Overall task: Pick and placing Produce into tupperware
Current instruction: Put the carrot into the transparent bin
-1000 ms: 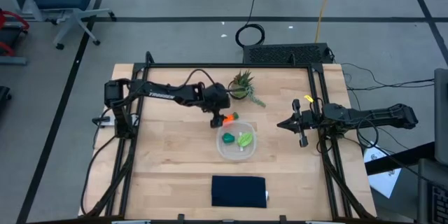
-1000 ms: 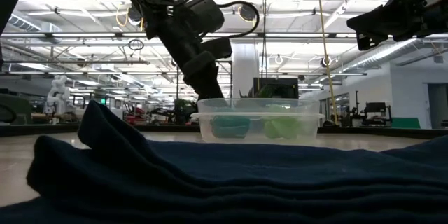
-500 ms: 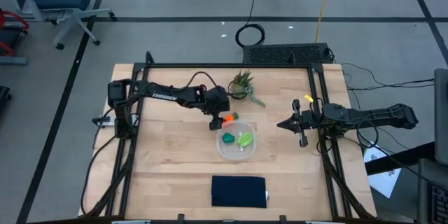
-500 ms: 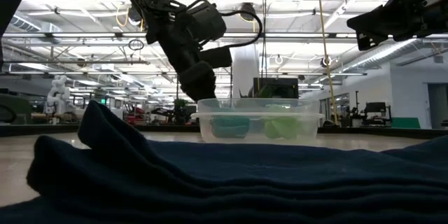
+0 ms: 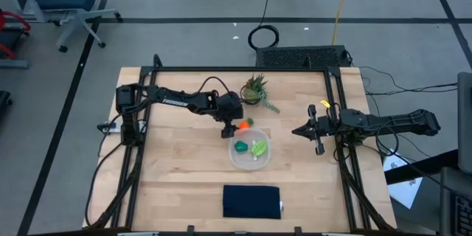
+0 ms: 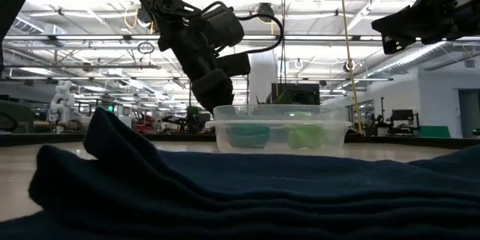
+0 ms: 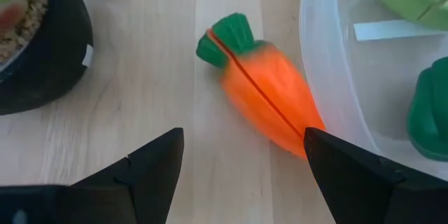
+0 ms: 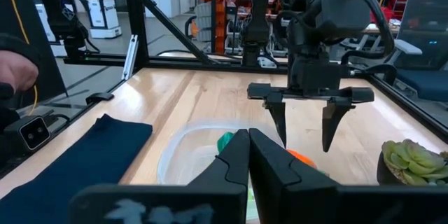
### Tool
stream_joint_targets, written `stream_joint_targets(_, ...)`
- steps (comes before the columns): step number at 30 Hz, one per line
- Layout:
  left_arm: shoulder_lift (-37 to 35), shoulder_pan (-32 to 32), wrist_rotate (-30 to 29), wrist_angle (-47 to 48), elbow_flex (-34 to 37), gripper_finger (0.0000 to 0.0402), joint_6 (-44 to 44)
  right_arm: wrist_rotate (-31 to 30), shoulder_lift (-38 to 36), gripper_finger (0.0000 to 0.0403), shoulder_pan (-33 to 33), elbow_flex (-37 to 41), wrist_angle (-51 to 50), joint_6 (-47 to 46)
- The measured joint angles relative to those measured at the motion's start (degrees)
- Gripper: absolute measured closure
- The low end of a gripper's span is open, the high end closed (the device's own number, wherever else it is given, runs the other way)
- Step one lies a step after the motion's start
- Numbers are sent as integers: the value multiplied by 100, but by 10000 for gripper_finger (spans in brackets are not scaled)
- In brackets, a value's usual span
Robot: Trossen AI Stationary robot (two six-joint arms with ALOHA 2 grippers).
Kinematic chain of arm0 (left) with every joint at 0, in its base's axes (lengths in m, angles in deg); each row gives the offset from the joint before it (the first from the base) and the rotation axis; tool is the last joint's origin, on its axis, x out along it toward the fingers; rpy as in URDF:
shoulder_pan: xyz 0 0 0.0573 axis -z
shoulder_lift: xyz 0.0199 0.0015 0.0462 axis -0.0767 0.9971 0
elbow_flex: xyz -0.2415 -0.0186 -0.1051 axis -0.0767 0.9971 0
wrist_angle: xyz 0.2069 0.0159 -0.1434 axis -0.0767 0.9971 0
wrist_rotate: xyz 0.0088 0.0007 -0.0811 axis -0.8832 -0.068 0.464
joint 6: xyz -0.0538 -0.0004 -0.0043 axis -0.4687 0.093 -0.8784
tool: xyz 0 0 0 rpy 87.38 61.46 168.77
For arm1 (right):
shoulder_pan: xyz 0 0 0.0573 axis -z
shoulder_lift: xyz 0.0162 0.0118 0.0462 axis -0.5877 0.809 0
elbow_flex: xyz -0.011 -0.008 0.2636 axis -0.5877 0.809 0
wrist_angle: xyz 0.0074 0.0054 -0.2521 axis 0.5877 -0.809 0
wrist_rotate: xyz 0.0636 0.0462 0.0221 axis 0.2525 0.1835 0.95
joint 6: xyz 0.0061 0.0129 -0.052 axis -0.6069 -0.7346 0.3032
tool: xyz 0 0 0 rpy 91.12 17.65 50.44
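Observation:
The orange carrot with a green top (image 7: pixel 269 101) lies on the wood, its pointed end against the clear container's wall (image 7: pixel 311 56). My left gripper (image 7: pixel 241 138) is open just above it, pointing down, one finger on either side of the carrot's pointed half. From above, the left gripper (image 5: pixel 228 127) sits beside the carrot (image 5: pixel 242 124), at the container's (image 5: pixel 249 164) far-left rim. Inside lie the dark green lump (image 5: pixel 240 146) and the yellow-green leaf piece (image 5: pixel 257 147). My right gripper (image 5: pixel 304 130) is shut and waits in the air to the container's right.
The spiky potted plant (image 5: pixel 255 88) stands just beyond the carrot, and its dark pot (image 7: pixel 42 49) is close to my left fingers. A navy cloth (image 5: pixel 251 200) lies at the table's near edge. A black frame borders the table.
My left gripper has come down toward the table over the carrot, staying open. The carrot and the pieces in the container have shifted slightly to the right.

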Motion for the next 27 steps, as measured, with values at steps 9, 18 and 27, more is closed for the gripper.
stream_joint_targets(9,0,-9,16,-187,0,105,15,0,0,403,0,0,0,11)
stream_joint_targets(18,0,-44,401,-410,0,105,11,0,-1,403,-1,0,0,11)
stream_joint_targets(27,0,-44,402,-246,-2,105,453,0,0,403,0,0,0,11)
